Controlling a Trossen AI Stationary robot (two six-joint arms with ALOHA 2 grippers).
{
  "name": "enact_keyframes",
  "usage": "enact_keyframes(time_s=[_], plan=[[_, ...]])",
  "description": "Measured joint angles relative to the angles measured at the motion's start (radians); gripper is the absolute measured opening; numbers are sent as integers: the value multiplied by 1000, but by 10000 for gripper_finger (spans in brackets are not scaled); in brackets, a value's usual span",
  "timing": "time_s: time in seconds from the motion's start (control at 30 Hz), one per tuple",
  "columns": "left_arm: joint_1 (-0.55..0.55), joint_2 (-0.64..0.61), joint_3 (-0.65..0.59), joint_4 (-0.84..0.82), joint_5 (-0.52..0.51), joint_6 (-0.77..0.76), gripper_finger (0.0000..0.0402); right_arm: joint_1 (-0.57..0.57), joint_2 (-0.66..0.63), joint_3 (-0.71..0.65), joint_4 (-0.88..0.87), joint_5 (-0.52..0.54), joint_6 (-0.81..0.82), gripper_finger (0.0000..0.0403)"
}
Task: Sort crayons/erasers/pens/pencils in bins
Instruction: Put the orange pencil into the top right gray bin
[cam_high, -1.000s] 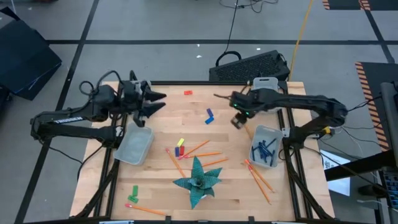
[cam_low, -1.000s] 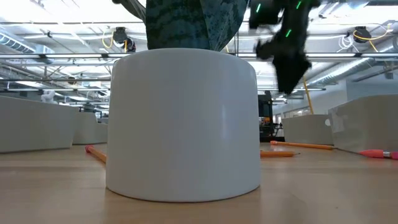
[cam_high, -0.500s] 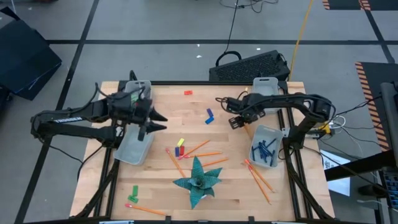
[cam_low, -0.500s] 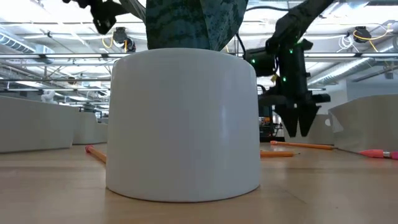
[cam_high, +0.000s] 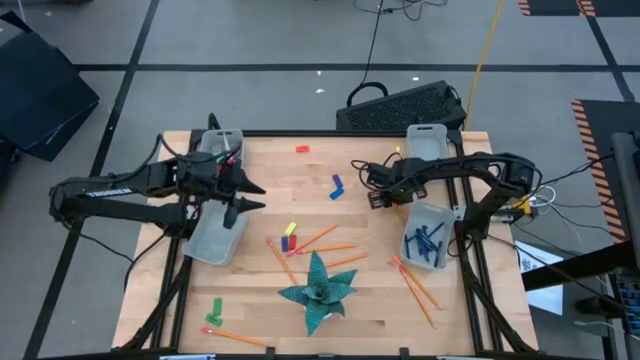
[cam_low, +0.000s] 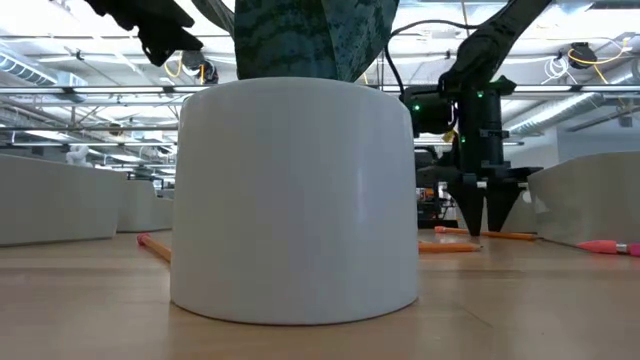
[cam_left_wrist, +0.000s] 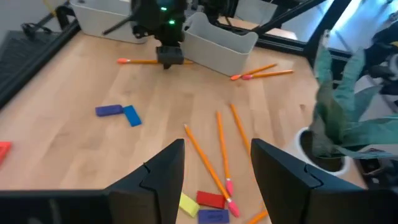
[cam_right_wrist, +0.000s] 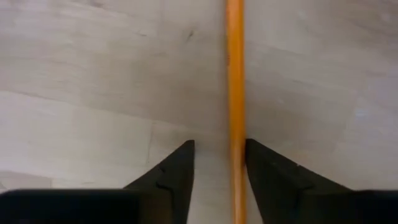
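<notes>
My right gripper (cam_high: 378, 197) points down at the table next to the right bin (cam_high: 428, 236), which holds dark blue pens (cam_high: 424, 243). It is open, and in its wrist view the fingers stand on either side of an orange pencil (cam_right_wrist: 234, 74) that lies flat on the wood. The low view shows the fingertips (cam_low: 487, 222) just above that pencil (cam_low: 500, 236). My left gripper (cam_high: 250, 195) hangs open over the left bin (cam_high: 215, 238), with nothing between its fingers (cam_left_wrist: 214, 168). More pencils (cam_high: 330, 245) lie mid-table. My right gripper comes at the pencil's shaft (cam_right_wrist: 235, 124) from above, and the fingers lie across it. The pencil runs close along one finger (cam_right_wrist: 261, 165); whether that finger touches it I cannot tell. The pencil lies flat on the table.
A potted plant (cam_high: 320, 290) in a white pot (cam_low: 295, 195) stands near the front. Small blocks lie scattered: red (cam_high: 301, 149), blue (cam_high: 337, 186), yellow, red and blue (cam_high: 290, 236), green (cam_high: 214, 310). Two more bins (cam_high: 222, 145) (cam_high: 428, 140) sit at the far corners. Pencils (cam_high: 415, 285) lie at the right.
My right gripper has come down from high above the table until its fingertips stand just over the pencil. My left gripper has come down and turned and now hangs over the left bin.
</notes>
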Motion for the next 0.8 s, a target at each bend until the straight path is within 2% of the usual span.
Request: enact_keyframes(time_s=[0.13,0.37,0.5,0.63,0.8], plan=[[0,0,0,-1,-48,32,186,15,0,-5,10,16,27,85],[0,0,0,1,-51,46,186,22,-1,-5,7,32,49,13],[0,0,0,-34,-51,60,186,27,-45,-3,21,23,106,15],[6,2,0,-93,-56,114,186,30,-144,32,31,-16,130,17],[6,2,0,-106,-96,60,186,6,-282,127,-28,75,149,15]])
